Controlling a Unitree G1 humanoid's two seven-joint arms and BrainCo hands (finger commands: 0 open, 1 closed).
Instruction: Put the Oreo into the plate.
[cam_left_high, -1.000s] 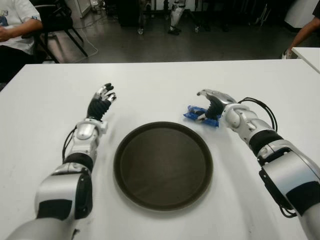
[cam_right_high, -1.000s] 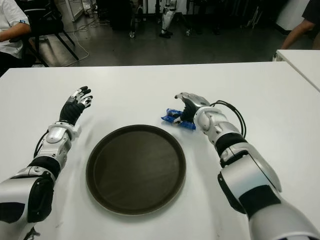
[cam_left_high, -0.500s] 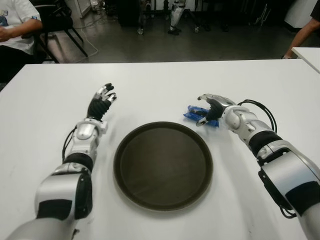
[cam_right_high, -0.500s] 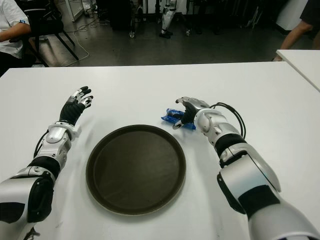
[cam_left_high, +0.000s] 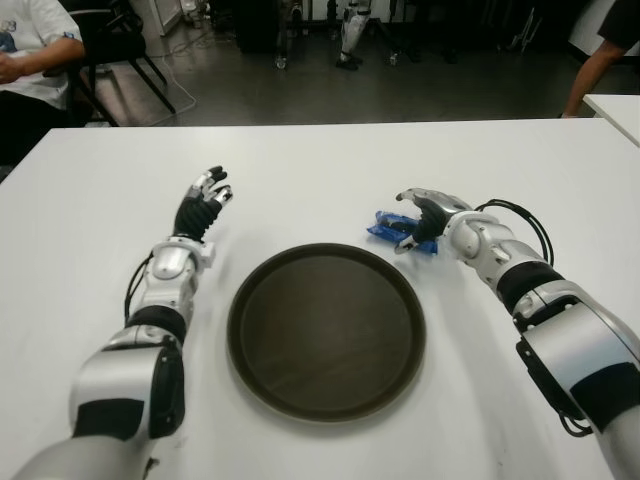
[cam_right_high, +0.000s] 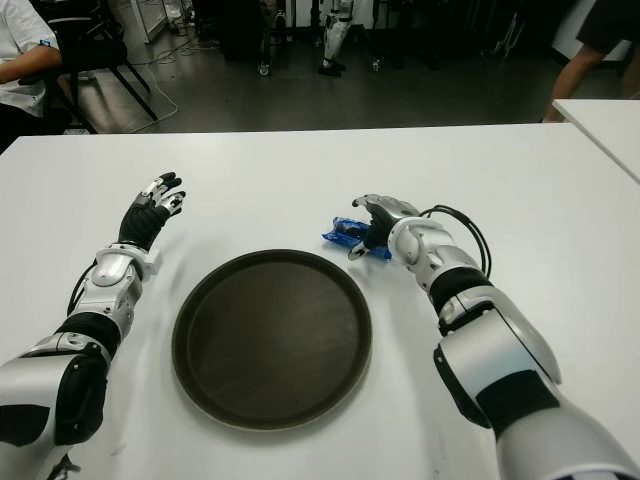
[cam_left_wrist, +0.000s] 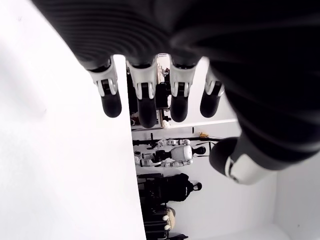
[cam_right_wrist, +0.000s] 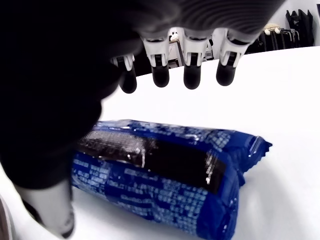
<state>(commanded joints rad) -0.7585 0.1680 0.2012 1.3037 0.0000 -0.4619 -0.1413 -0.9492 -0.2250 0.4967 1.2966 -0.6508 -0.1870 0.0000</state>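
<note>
The Oreo is a blue packet (cam_left_high: 388, 226) lying flat on the white table (cam_left_high: 320, 170), just beyond the right rim of the dark round plate (cam_left_high: 325, 335). My right hand (cam_left_high: 412, 222) arches over the packet's right end. In the right wrist view its fingertips (cam_right_wrist: 192, 75) hover spread above the packet (cam_right_wrist: 165, 175) without touching it, and the thumb reaches down beside one end. Nothing is in the plate. My left hand (cam_left_high: 205, 195) shows to the left of the plate, fingers stretched out and holding nothing.
A seated person (cam_left_high: 30, 55) and a black chair (cam_left_high: 125, 45) are beyond the table's far left corner. A second white table (cam_left_high: 615, 105) and a person's leg (cam_left_high: 598, 55) show at the far right.
My right hand has sunk slightly and settled closer over the packet, with its thumb dropped beside it. The packet and my left hand have not moved.
</note>
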